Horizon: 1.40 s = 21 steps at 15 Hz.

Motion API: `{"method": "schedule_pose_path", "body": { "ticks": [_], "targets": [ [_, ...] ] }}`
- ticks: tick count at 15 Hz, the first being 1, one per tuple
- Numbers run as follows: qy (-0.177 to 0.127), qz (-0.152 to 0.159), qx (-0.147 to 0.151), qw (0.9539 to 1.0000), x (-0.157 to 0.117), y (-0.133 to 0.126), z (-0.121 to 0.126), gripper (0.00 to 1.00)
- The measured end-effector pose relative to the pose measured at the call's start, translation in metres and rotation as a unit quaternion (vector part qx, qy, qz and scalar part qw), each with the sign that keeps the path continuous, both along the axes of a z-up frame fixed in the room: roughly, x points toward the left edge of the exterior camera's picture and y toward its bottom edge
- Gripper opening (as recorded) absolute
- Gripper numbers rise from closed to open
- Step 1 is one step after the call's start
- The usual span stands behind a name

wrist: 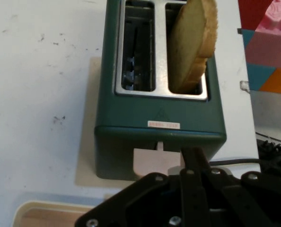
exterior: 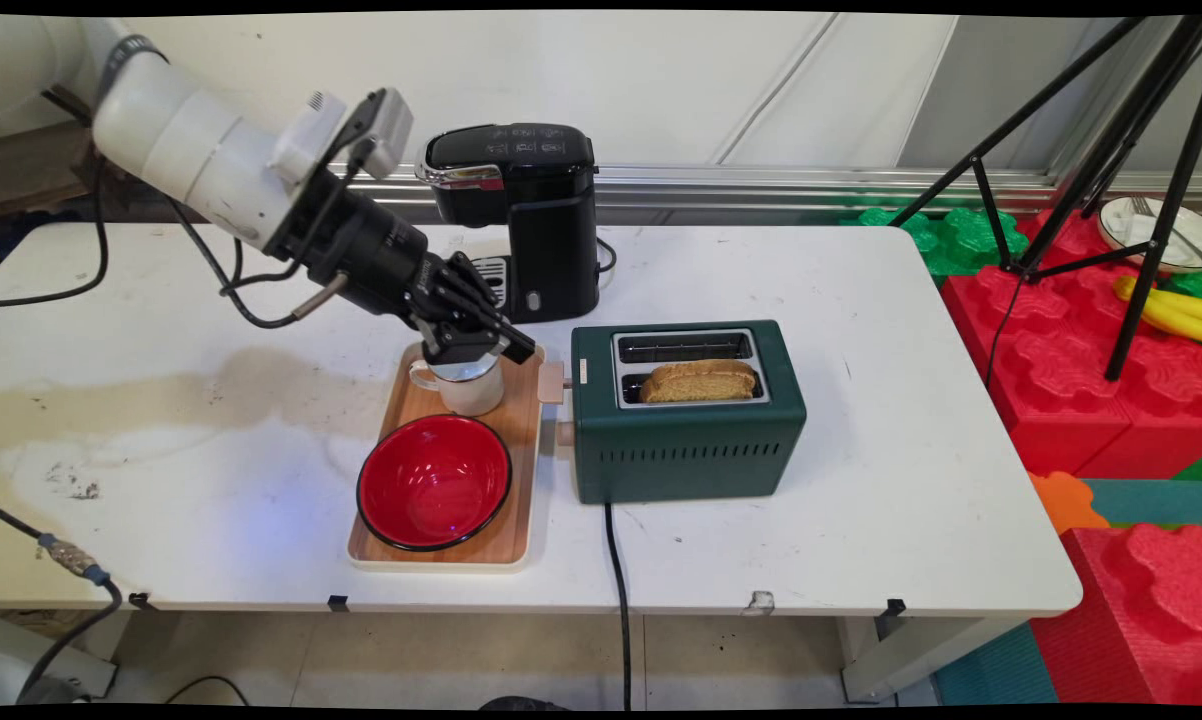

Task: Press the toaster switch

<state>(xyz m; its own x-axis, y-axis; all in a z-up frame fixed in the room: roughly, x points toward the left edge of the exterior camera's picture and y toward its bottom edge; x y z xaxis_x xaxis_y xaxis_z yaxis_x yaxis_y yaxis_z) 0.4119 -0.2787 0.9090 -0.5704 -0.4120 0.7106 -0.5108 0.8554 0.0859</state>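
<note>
Presently gripper point(exterior: 519, 351) fingers pressed together, holding nothing; hovers over white mug point(exterior: 466, 388) just beside green toaster point(exterior: 686, 440), tips near toaster's pale lever point(wrist: 152, 161); mug likely rigid, light, breakable; its handle, away from toaster, offers best hold.

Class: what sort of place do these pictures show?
Probably a robot lab's mock kitchen: a toaster and coffee machine on a white table, with a camera tripod and foam blocks alongside.

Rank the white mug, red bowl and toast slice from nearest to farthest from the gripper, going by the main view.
1. white mug, directly under the gripper, on the tray's far end.
2. red bowl, on the tray's near end.
3. toast slice, in the toaster's near slot, to the right.
</note>
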Motion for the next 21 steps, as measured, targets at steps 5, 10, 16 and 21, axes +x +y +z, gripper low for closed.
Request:
{"method": "schedule_pose_path", "body": {
  "ticks": [5, 10, 16, 21],
  "targets": [
    [-0.009, 0.004, 0.003, 0.9999, -0.007, -0.008, -0.011, 0.0],
    [-0.017, 0.008, 0.006, 0.9998, -0.014, -0.015, -0.024, 0.0],
    [-0.024, 0.006, 0.007, 0.9997, -0.023, -0.022, -0.04, 0.0],
    [-0.032, 0.0, 0.01, 0.9994, -0.029, -0.024, -0.055, 0.0]
  ]
}}
